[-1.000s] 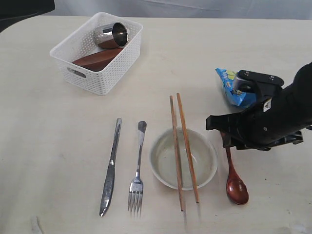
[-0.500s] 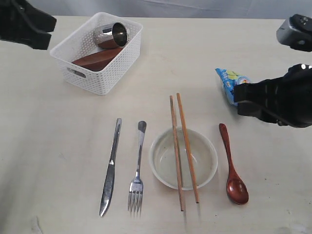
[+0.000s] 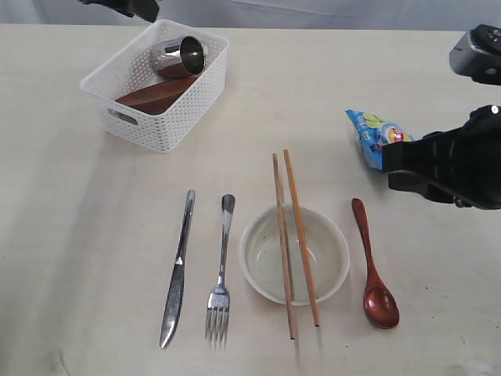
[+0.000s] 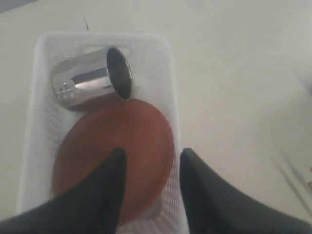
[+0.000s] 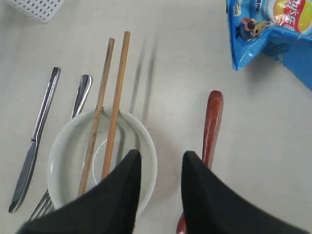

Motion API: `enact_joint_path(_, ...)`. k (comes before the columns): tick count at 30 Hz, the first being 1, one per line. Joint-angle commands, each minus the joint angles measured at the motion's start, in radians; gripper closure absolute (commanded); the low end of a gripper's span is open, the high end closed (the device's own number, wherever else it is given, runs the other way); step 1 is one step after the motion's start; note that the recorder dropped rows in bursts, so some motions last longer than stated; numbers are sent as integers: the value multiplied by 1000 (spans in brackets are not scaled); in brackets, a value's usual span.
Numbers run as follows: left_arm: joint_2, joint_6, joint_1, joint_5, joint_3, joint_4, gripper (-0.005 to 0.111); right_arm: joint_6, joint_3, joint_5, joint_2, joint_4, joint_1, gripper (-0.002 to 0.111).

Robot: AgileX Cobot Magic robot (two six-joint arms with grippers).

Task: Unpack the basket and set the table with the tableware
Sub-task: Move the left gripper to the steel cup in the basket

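White woven-look basket (image 3: 168,125) stands at 10 o'clock on the beige tabletop (image 3: 78,235); inside it a steel cup (image 3: 180,56) lies on its side against a tilted brown saucer (image 3: 153,95). At 6 o'clock the cream bowl (image 3: 329,262) sits upright, with two chopsticks (image 3: 300,235) laid across its rim. Fork (image 3: 224,258) and then knife (image 3: 178,270) lie at the bowl's 9 o'clock, the dark red spoon (image 3: 381,305) at its 3 o'clock, all lengthwise

Right arm (image 3: 446,168) backed off the wooden spoon (image 3: 374,274) toward the right edge of the table (image 3: 78,235); spoon handle now fully exposed. Left arm (image 3: 129,6) swung in from the far-left corner to the far side of the basket (image 3: 168,129). Left end effector (image 4: 152,156) now over the saucer (image 4: 112,141) inside, jaws apart.
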Motion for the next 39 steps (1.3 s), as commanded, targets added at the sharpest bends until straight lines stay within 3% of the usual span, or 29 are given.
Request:
enact_joint_path(1,134,-96,-59,56,-130,91,62,-7,-8,24,-4,-15,3,79)
enact_joint_path(8,250,-103,-67,25,-241,62,62,-7,-8,77,-4,-15,3,79)
enact_joint_path(12,295,-253,-85,-8,-279,290,62,-7,-8,86,-4,-15,3,79)
enact_joint_path(16,358,-404,-113,56,-350,509,59,-9,-8,86,-4,-15,3,79)
enact_joint_path(25,471,-430,-121,82,-449,470,58,-16,-8,93,-4,-27,3,79)
enact_joint_path(39,540,-430,-121,-15,-470,510,58,-16,-8,93,-4,-30,3,79)
